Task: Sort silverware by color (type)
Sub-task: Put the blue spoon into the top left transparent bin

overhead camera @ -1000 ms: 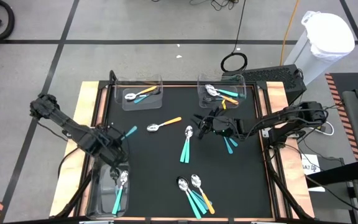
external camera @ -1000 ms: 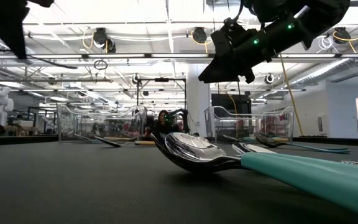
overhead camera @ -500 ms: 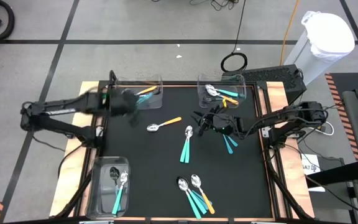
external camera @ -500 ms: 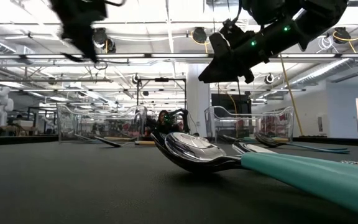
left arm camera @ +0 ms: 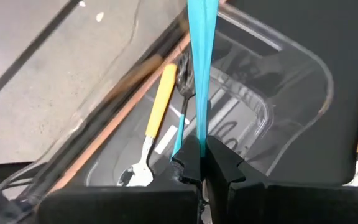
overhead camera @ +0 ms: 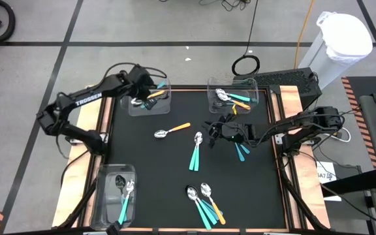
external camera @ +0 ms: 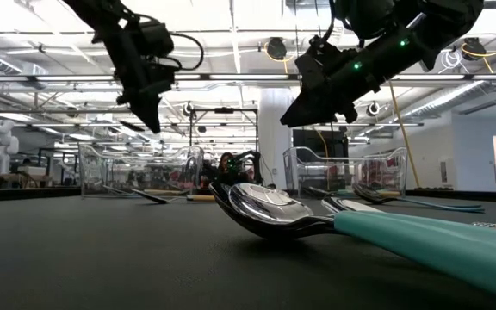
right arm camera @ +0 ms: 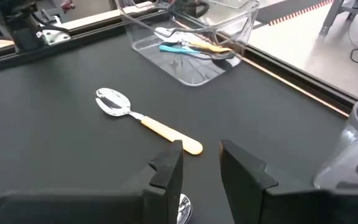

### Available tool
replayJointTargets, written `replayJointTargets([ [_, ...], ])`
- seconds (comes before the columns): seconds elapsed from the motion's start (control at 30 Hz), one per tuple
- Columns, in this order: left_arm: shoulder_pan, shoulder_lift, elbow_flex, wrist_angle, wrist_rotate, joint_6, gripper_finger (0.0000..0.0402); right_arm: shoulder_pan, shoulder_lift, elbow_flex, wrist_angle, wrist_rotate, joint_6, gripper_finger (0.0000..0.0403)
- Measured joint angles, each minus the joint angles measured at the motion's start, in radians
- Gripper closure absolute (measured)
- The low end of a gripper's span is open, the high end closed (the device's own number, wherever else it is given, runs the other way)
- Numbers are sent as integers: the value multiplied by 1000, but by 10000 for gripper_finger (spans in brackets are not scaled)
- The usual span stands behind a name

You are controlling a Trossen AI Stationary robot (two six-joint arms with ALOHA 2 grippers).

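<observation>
Left fingers [left arm camera: 199,163] hiding blue spoon's [left arm camera: 199,62] bowl

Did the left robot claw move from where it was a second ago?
Yes. The left claw, shut on a light blue-handled spoon, swung from beside the near-left clear plastic bin to the far-left clear bin.

Grey floor [overhead camera: 31,65], bright ceiling lights [external camera: 231,17]

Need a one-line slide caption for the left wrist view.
Left gripper shut on a light blue spoon above a clear bin holding an orange-handled spoon.
</observation>
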Motion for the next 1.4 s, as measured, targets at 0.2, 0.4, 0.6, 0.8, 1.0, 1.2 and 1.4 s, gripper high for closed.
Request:
replayJointTargets([
  [0.2, 6, 34, 0, 35, 9, 19, 402, 1, 0, 0, -11, 0, 22, 310],
  [0.4, -15, 34, 0, 52, 35, 21, 402, 8, 0, 0, -60, 2, 31, 310],
  [0.6, -146, 34, 0, 70, 220, 112, 402, 7, 0, 0, -189, 108, 26, 310],
  [0.8, -282, 33, 0, 80, 237, 110, 402, -2, 0, 0, -274, 134, 70, 310],
  [1.0, -323, 33, 0, 93, 128, 66, 402, -3, -7, 1, -249, 131, 73, 310],
  [1.2, -251, 33, 0, 86, 63, 66, 402, -2, -9, 25, -249, 131, 71, 310],
  [1.4, -146, 33, 0, 68, 63, 76, 402, -2, -9, 29, -251, 130, 71, 310],
])
